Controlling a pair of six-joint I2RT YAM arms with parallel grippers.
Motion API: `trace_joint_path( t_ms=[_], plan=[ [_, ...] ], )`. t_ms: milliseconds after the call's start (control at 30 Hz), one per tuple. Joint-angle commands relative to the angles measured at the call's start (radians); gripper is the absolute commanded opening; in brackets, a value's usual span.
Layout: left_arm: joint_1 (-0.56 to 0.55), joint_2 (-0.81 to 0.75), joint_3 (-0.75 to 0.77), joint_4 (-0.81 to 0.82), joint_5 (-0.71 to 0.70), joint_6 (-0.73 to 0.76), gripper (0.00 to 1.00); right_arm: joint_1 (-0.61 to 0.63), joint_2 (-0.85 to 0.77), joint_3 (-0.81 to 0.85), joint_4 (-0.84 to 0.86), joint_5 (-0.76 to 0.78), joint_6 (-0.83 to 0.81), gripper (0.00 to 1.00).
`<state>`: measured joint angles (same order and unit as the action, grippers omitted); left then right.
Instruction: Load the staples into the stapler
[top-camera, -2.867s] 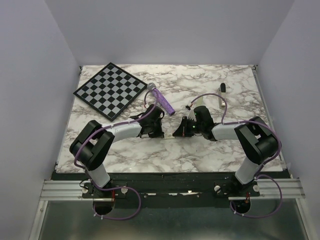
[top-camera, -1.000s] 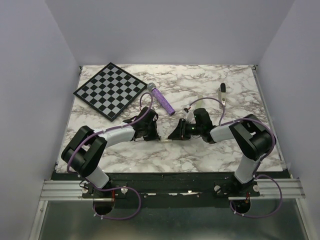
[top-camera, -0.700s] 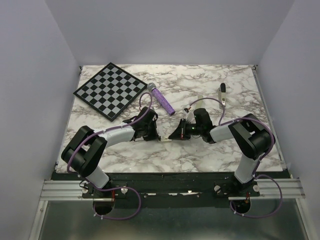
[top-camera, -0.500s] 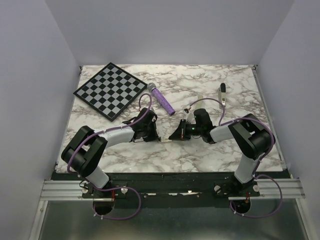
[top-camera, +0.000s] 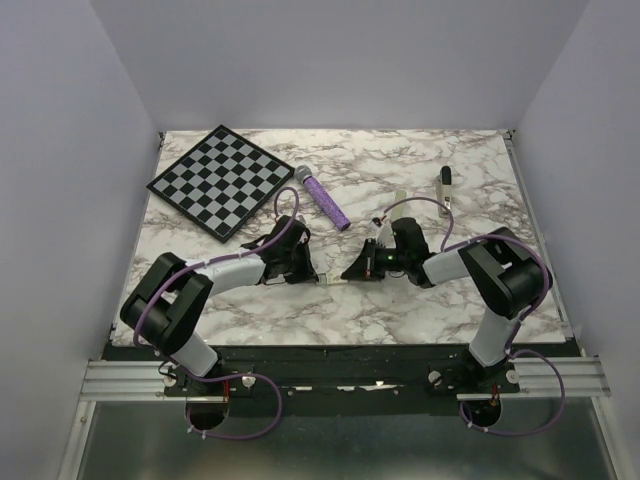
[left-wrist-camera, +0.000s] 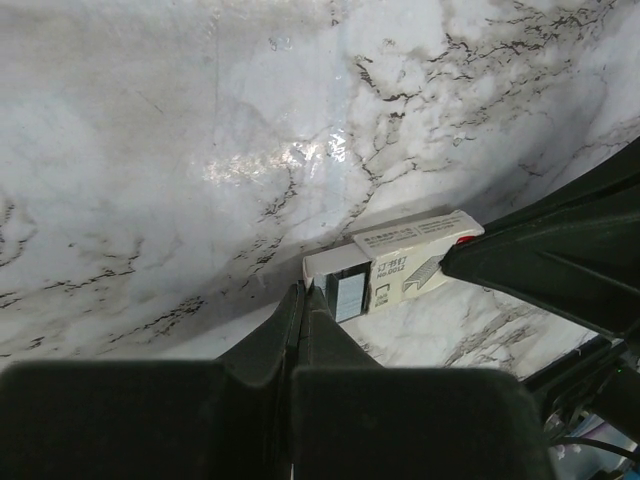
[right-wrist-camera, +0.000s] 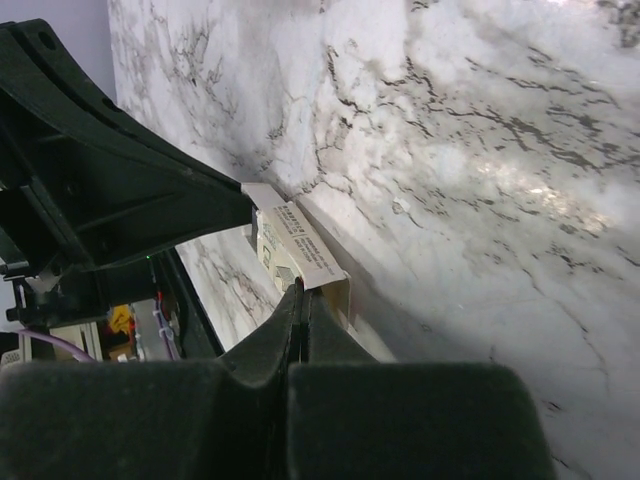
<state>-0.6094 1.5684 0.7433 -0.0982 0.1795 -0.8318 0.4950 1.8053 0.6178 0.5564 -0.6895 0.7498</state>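
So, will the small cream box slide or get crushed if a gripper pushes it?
It probably slides easily: the box lies flat on the glossy marble table. It looks like thin card, so likely light; a push at one end may turn it. One end looks open, so a squeeze could dent it.

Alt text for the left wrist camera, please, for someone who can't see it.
A small cream box with a printed label lies on the marble table, with a grey block, possibly staples, showing at its open end. The shut left gripper has its tips at that end; the right gripper meets the other end.
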Motion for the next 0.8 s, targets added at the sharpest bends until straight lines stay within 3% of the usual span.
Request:
trace_joint_path(
  t_ms=[0, 767],
  plan=[
    [0.014, -0.034, -0.015, -0.077, -0.031, 0.042, 0.00, -0.032, -0.024, -0.026, -0.013, 0.005, -0.035, 0.01],
    [0.014, -0.048, 0.031, -0.182, -0.083, 0.099, 0.00, -0.105, -0.087, -0.026, -0.114, 0.045, -0.109, 0.01]
  ],
)
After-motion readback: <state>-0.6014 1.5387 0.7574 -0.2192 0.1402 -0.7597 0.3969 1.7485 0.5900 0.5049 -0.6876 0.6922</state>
